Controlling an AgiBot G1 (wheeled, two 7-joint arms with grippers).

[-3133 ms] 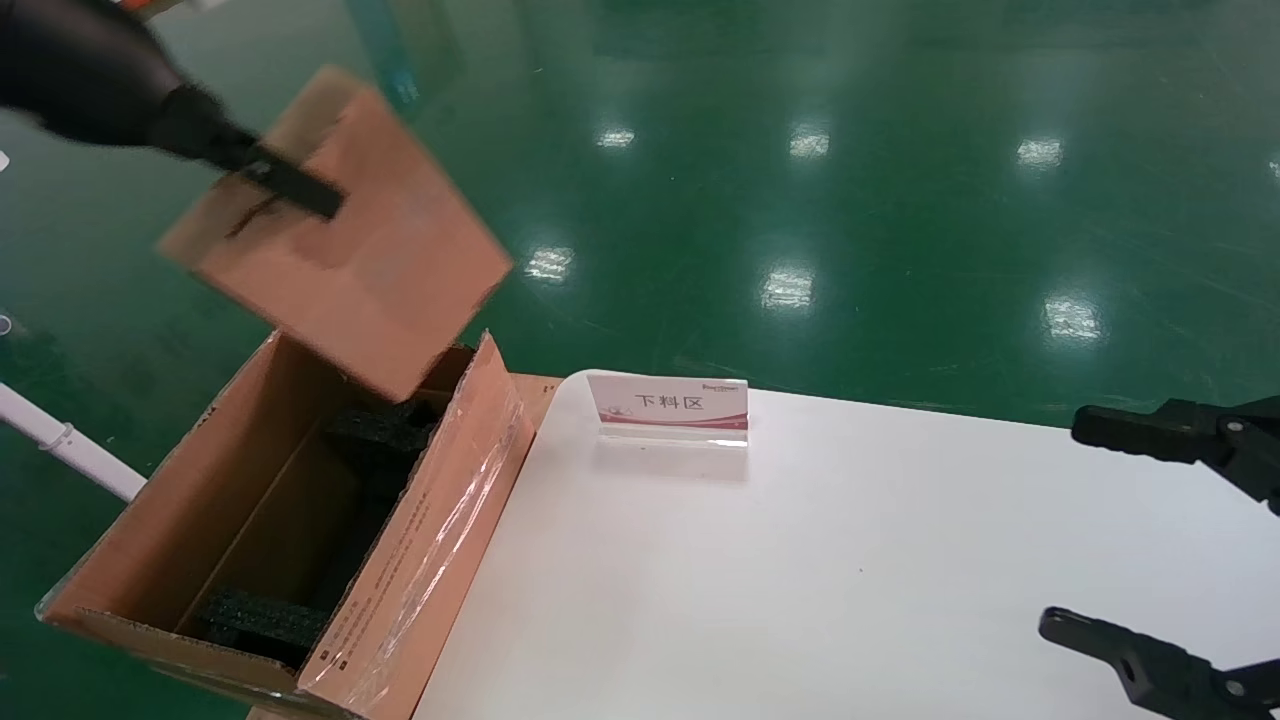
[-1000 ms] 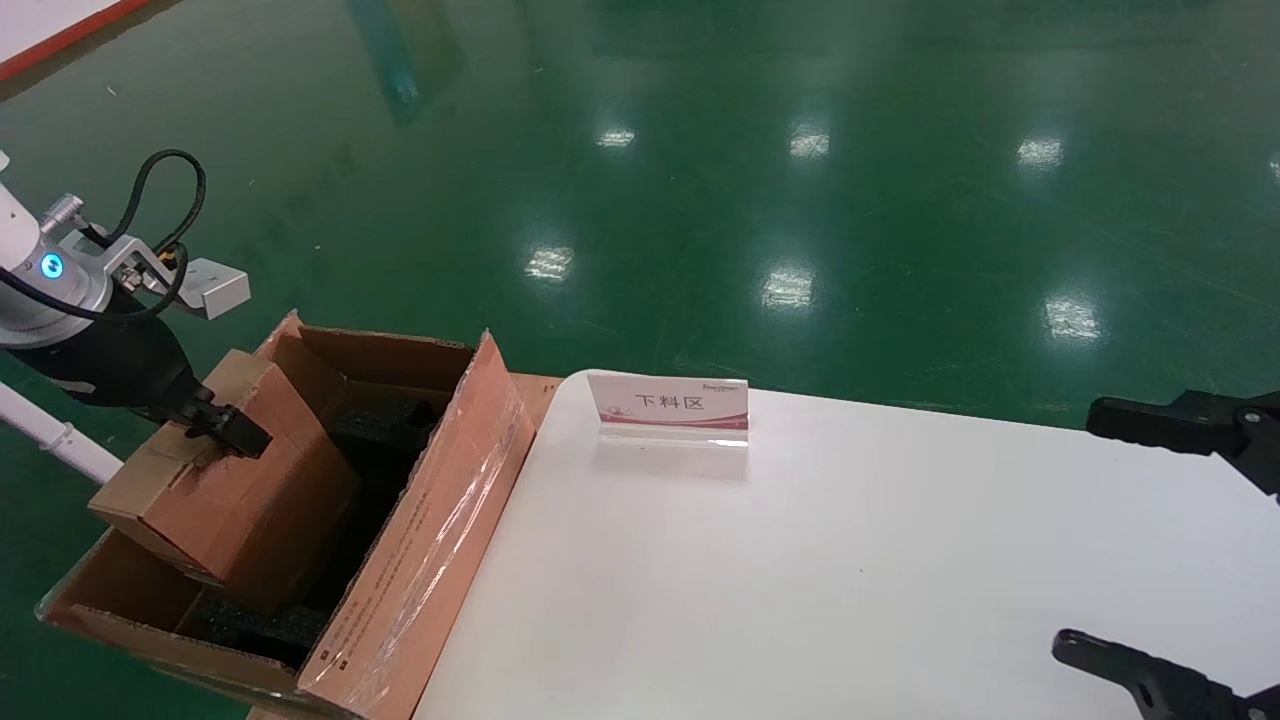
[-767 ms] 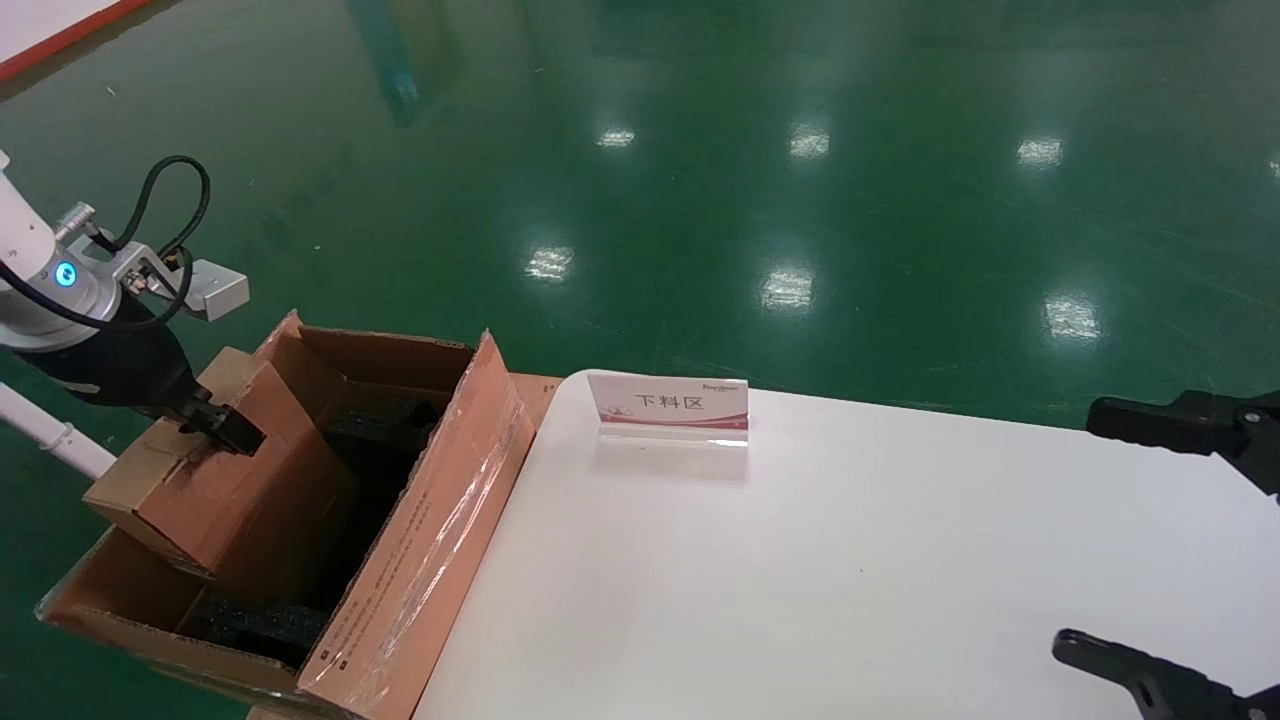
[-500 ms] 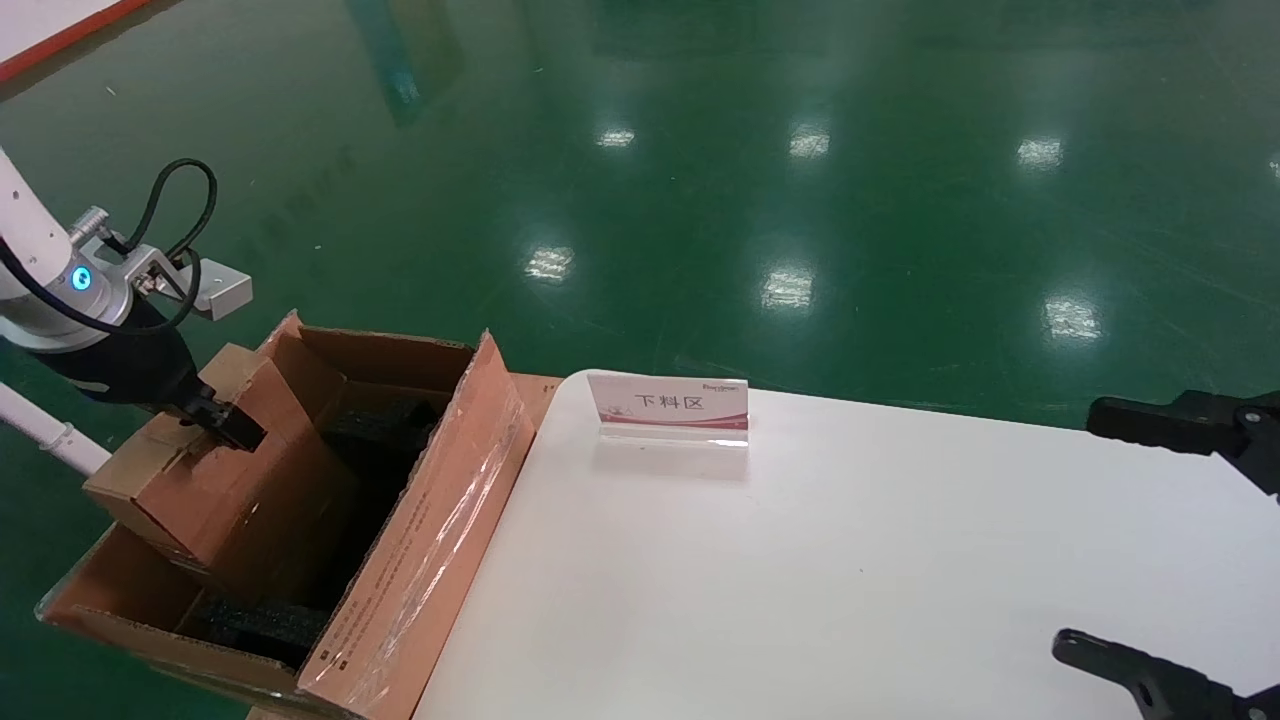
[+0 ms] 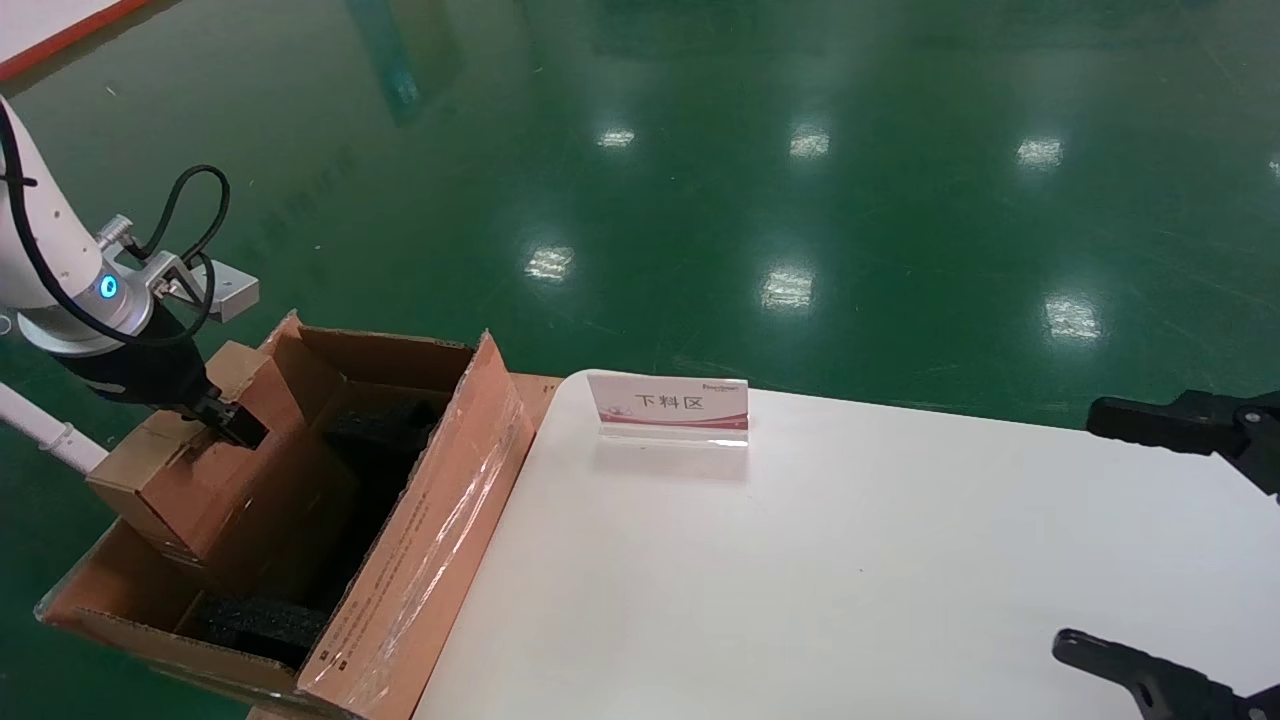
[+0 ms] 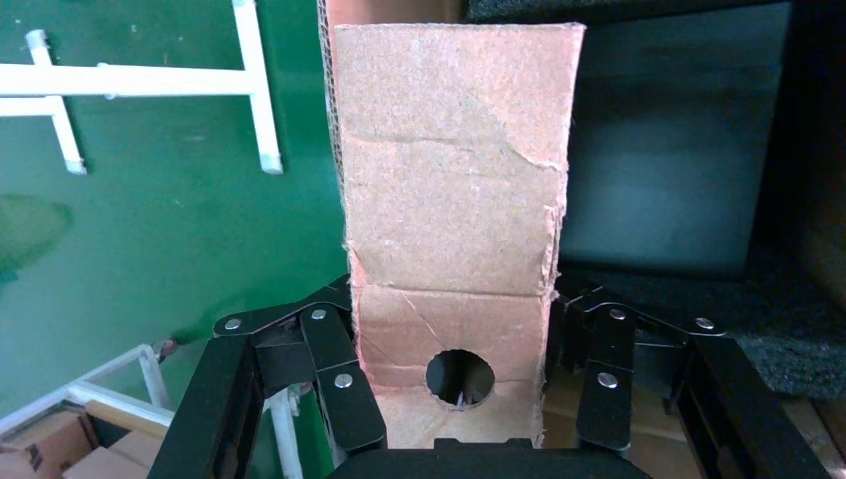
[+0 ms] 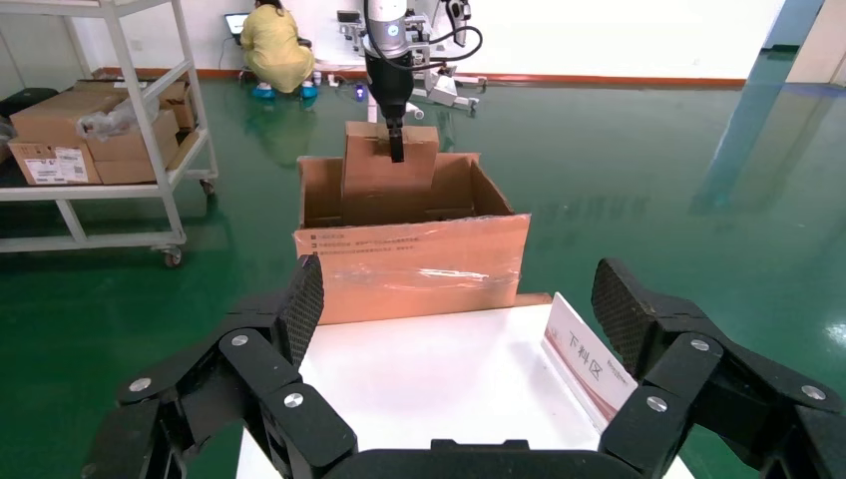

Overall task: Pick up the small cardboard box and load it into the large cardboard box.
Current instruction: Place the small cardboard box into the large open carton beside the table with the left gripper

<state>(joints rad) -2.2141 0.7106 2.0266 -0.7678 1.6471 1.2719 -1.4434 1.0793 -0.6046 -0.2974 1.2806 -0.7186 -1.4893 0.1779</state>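
The small cardboard box (image 5: pixel 185 475) stands tilted in the left end of the large cardboard box (image 5: pixel 420 545), its top above the rim. My left gripper (image 5: pixel 222 424) is shut on the small box's upper edge. In the left wrist view the small box (image 6: pixel 454 200) sits between the two fingers of my left gripper (image 6: pixel 451 299), with a round hole near the palm. Black foam (image 5: pixel 260 620) lies in the large box's bottom. The right wrist view shows the large box (image 7: pixel 409 264), the small box (image 7: pixel 364 180) and the left gripper (image 7: pixel 396 150). My right gripper (image 5: pixel 1110 540) is open and empty over the table's right side.
The large box stands against the left edge of a white table (image 5: pixel 800 580). A sign stand (image 5: pixel 668 405) is at the table's back edge. A white pipe (image 5: pixel 50 440) runs left of the box. A shelf cart with cartons (image 7: pixel 90 130) and a person (image 7: pixel 274 45) are far behind.
The small box has come down from above the large box into its left end. In the last second the left wrist has shifted slightly and the box has barely moved. The right arm is still.
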